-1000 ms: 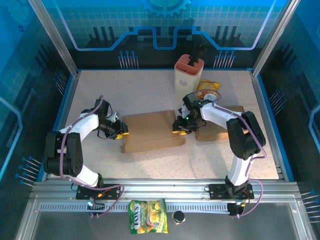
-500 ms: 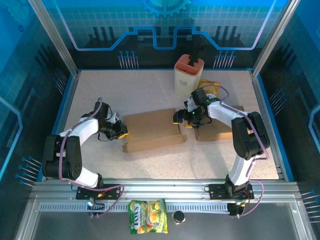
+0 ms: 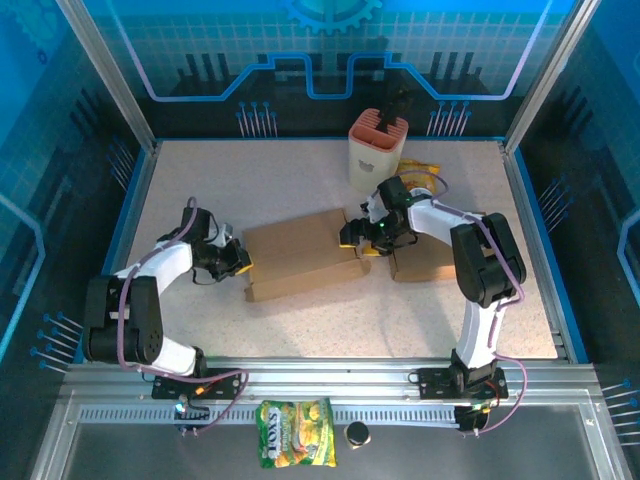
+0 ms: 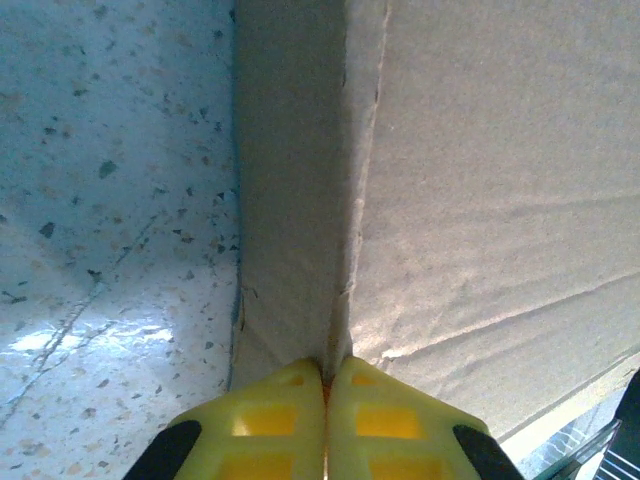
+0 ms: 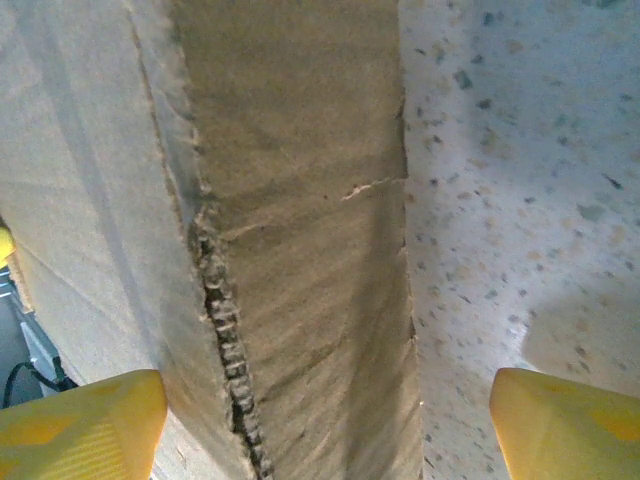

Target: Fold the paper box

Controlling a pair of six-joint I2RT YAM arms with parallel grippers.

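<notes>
Since a second ago the left gripper (image 3: 238, 264) has closed and the right gripper (image 3: 358, 237) has spread its jaws and moved from the box's near right corner to a spot farther from the arm bases. The paper box (image 3: 300, 250) has swung a little with it, its right end now lying farther back than before.

We see the box at mid-table between the two arms, with a narrower flap along its near side. The left gripper sits at the box's left edge. In the left wrist view its tips (image 4: 325, 385) meet with no gap, right where the seam between two card faces runs down to them. We cannot tell whether any card is pinched between them. In the right wrist view the right gripper (image 5: 322, 405) stands wide open, one yellow finger (image 5: 80, 425) over the card and the other over bare table, with the box's torn edge between them and untouched.

Bare table (image 3: 260, 180) lies open behind and in front of the box. To the right, a second flat piece of cardboard (image 3: 440, 262) lies just beside the box under the right arm. A beige cup (image 3: 376, 150) and a yellow packet (image 3: 420, 178) stand near the back.

The table is pale and speckled, glossy in places, and blue-lit panels wall it in. A snack bag (image 3: 295, 447) lies on the near rail.
</notes>
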